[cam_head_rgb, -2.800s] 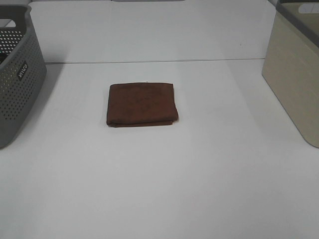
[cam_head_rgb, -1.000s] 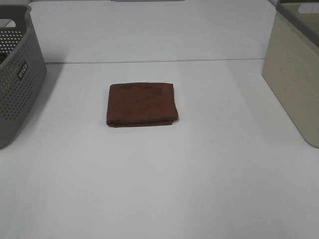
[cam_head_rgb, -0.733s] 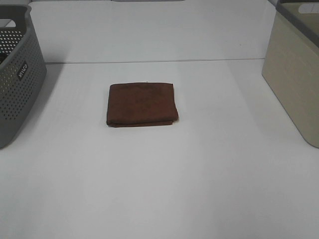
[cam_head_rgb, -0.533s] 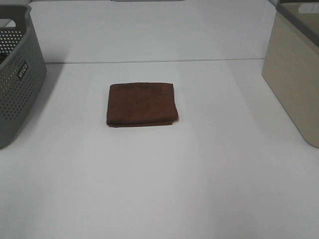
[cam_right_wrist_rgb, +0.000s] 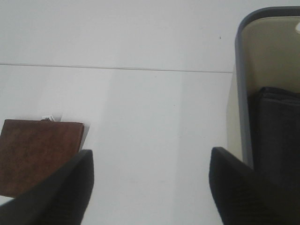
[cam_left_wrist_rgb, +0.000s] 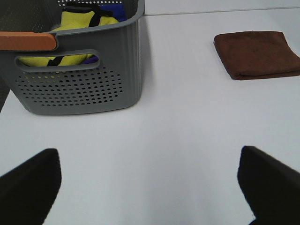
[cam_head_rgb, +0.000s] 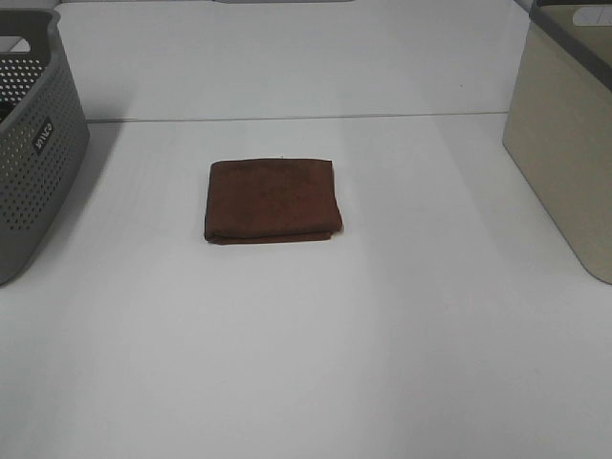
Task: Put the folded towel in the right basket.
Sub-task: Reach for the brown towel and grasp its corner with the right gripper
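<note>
A brown folded towel (cam_head_rgb: 273,200) lies flat on the white table, a little left of the middle in the high view. It also shows in the left wrist view (cam_left_wrist_rgb: 257,54) and the right wrist view (cam_right_wrist_rgb: 40,152). The beige right basket (cam_head_rgb: 564,134) stands at the right edge; the right wrist view shows its rim (cam_right_wrist_rgb: 241,84) and a dark folded cloth (cam_right_wrist_rgb: 276,136) inside. My left gripper (cam_left_wrist_rgb: 150,187) is open, far from the towel. My right gripper (cam_right_wrist_rgb: 150,185) is open, between towel and basket. Neither arm shows in the high view.
A grey perforated basket (cam_head_rgb: 33,143) stands at the left edge; the left wrist view shows it (cam_left_wrist_rgb: 79,79) holding yellow and blue cloth (cam_left_wrist_rgb: 82,21). A seam (cam_head_rgb: 296,118) crosses the table behind the towel.
</note>
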Available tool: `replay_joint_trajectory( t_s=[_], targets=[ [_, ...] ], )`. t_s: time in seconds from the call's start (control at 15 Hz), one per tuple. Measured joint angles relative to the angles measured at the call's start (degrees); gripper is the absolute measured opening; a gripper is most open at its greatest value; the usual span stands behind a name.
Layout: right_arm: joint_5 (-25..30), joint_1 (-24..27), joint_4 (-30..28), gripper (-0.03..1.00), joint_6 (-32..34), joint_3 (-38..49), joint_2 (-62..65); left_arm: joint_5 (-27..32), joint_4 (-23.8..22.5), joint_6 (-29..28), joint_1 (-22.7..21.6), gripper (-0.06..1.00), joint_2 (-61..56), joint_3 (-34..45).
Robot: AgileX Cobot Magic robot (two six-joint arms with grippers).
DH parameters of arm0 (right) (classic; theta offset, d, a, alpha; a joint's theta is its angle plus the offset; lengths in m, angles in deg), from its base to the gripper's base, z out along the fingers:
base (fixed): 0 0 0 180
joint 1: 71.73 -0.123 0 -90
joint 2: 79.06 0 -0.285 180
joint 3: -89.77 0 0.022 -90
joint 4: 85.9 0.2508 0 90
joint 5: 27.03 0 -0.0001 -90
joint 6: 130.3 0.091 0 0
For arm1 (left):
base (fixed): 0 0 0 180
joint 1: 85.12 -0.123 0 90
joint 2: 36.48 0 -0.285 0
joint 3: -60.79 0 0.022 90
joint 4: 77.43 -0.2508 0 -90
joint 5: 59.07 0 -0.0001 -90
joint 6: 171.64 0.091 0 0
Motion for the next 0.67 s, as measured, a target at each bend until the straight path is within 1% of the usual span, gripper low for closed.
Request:
replay_joint_trajectory(
  t_s=[0.2, 0.33, 0.4, 0.47, 0.53, 0.6, 0.67],
  targets=[
    [6.0, -4.5, 0.1, 0.66, -0.9, -11.1, -11.3, 0.0, 0.0, 0.0, 0.0, 0.97, 0.0, 0.0],
    [9.9, -6.6, 0.3, 0.66, -0.9, -15.5, -16.6, 0.0, 0.0, 0.0, 0.0, 0.97, 0.0, 0.0],
    [15.4, -8.8, 2.5, 0.66, -0.7, -20.5, -23.8, 0.0, 0.0, 0.0, 0.0, 0.97, 0.0, 0.0],
    [18.0, -9.1, 5.5, 0.66, 0.0, -22.7, -27.2, 0.0, 0.0, 0.0, 0.0, 0.97, 0.0, 0.0],
    [18.0, -9.1, 5.5, 0.66, 0.0, -22.7, -27.2, 0.0, 0.0, 0.0, 0.0, 0.97, 0.0, 0.0],
    [22.3, -9.3, 11.4, 0.66, 0.1, -27.4, -34.4, 0.0, 0.0, 0.0, 0.0, 0.97, 0.0, 0.0],
    [23.8, -9.3, 12.4, 0.66, 0.1, -29.3, -37.4, 0.0, 0.0, 0.0, 0.0, 0.97, 0.0, 0.0]
  ],
)
